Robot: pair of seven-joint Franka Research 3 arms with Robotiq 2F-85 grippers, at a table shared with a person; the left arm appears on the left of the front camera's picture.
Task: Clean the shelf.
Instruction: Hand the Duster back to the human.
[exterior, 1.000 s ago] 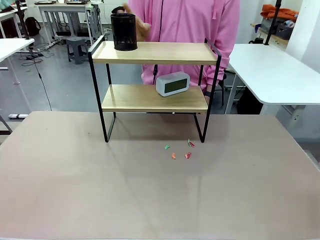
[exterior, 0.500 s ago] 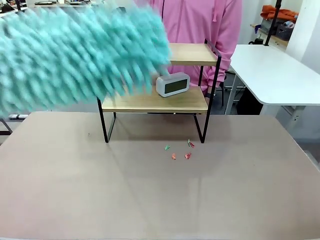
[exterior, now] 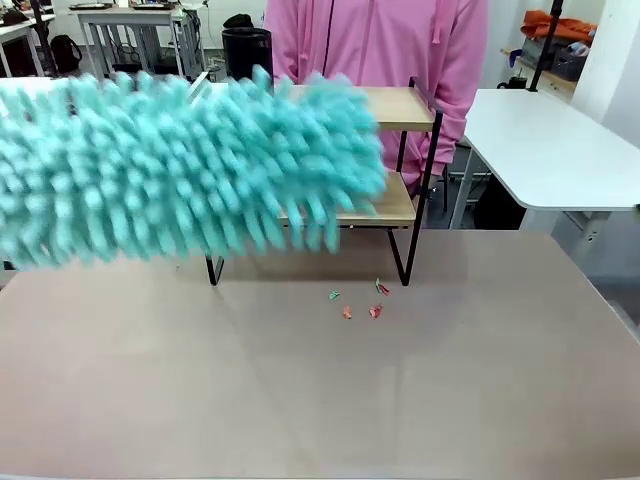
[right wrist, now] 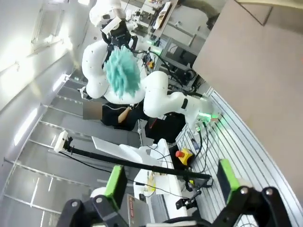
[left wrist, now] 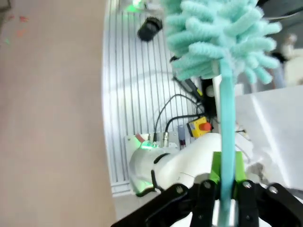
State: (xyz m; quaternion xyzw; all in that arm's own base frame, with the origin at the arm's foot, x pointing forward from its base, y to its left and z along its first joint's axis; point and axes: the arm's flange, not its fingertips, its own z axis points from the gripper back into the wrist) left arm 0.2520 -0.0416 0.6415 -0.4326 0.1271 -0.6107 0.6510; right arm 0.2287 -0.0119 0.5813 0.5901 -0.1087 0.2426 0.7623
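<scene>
A big fluffy teal duster (exterior: pixel 180 165) hangs blurred close to the front camera and covers the left and middle of the shelf (exterior: pixel 402 108). Of the shelf I see the right ends of both wooden boards and its black legs. My left gripper (left wrist: pixel 226 174) is shut on the duster's teal handle (left wrist: pixel 226 118), with the head (left wrist: pixel 222 33) beyond the fingers. My right gripper (right wrist: pixel 170 178) is open and holds nothing, off to the side of the table; from there the duster (right wrist: pixel 122 73) and the left arm show farther off.
A black mesh cup (exterior: pixel 247 50) stands on the shelf's top board at the left. A person in a pink hoodie (exterior: pixel 400 45) stands right behind the shelf. Several small coloured scraps (exterior: pixel 358 302) lie on the brown table (exterior: pixel 320 400) in front of it. A white table (exterior: pixel 550 140) stands at right.
The duster came into the front view from the left and has swept right and lower, now covering the grey clock on the lower board. The person's hand left the black cup.
</scene>
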